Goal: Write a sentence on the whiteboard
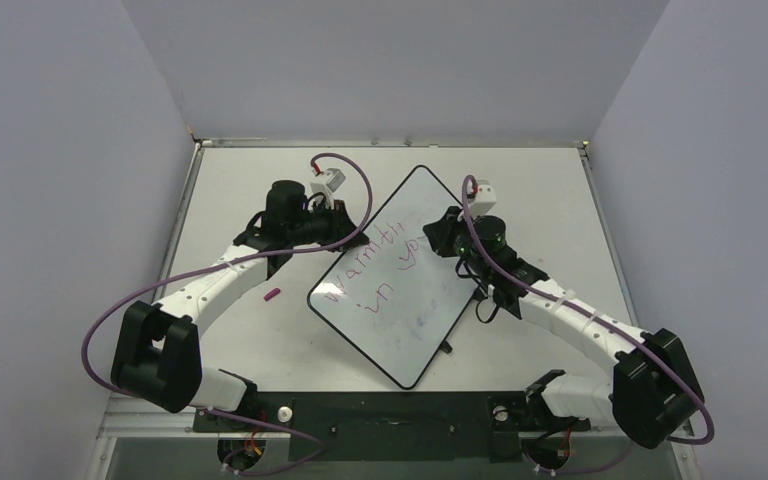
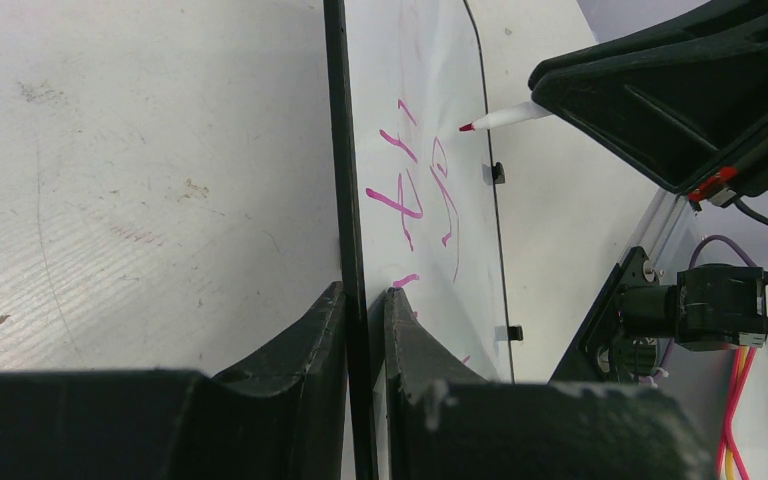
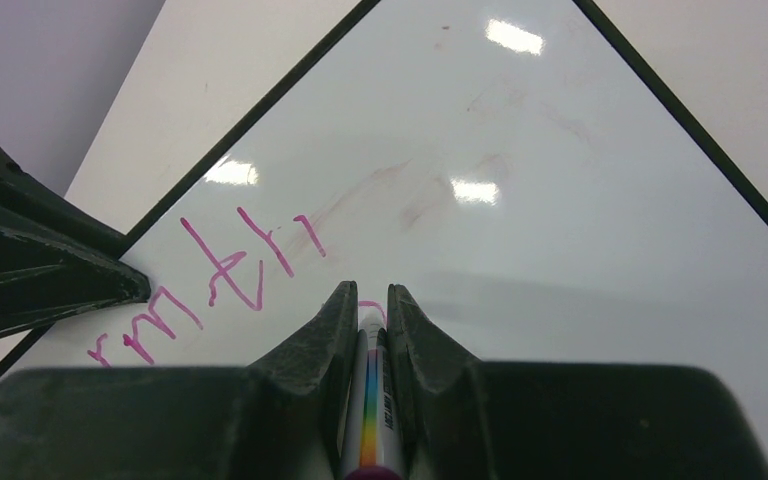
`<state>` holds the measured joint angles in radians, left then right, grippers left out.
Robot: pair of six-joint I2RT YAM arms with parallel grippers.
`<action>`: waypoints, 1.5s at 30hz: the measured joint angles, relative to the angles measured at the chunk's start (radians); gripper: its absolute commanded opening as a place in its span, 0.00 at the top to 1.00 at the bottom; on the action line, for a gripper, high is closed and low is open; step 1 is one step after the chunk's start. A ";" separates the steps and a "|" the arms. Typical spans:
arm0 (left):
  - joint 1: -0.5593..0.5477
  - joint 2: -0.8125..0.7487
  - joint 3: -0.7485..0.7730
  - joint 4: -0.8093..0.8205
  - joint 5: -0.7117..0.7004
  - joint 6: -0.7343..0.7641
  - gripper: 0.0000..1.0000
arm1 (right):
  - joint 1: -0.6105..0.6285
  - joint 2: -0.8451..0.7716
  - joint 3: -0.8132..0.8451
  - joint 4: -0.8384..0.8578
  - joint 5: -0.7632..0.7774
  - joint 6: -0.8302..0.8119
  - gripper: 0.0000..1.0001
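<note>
The whiteboard (image 1: 415, 340) is held tilted and turned diagonally over the table. The sentence (image 1: 365, 268) on it is pink and reads roughly "Warmth" with "in yo" below. My left gripper (image 1: 348, 228) is shut on the board's black rim (image 2: 336, 150) at its upper left edge, one finger on each side. My right gripper (image 1: 442, 238) is shut on a white marker (image 3: 372, 400) with a rainbow stripe. The marker's pink tip (image 2: 467, 127) is at the board by the second line's end. The letters also show in the right wrist view (image 3: 225, 270) and the left wrist view (image 2: 400, 200).
A small pink marker cap (image 1: 273, 295) lies on the table left of the board. A small black clip (image 1: 445, 347) sits at the board's lower right edge. Grey walls enclose the table on three sides. Faint old smudges (image 3: 430, 195) mark the board.
</note>
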<state>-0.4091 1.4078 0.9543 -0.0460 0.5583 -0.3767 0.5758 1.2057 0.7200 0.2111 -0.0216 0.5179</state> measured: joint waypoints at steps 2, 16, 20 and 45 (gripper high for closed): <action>0.000 0.000 0.000 0.000 0.000 0.000 1.00 | 0.000 0.015 0.001 0.000 0.000 0.000 1.00; 0.000 0.000 0.000 0.000 0.000 0.000 1.00 | -0.002 0.085 0.045 0.007 -0.002 0.000 1.00; 0.000 0.000 0.000 0.000 0.000 0.000 1.00 | -0.006 0.089 0.045 0.013 -0.005 0.000 1.00; 0.000 0.000 0.000 -0.001 -0.002 0.000 1.00 | -0.013 0.049 -0.034 0.058 -0.005 0.019 1.00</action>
<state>-0.4091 1.4078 0.9543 -0.0471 0.5568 -0.3767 0.5632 1.2549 0.6865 0.2695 -0.0265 0.5369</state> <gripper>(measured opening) 0.111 0.097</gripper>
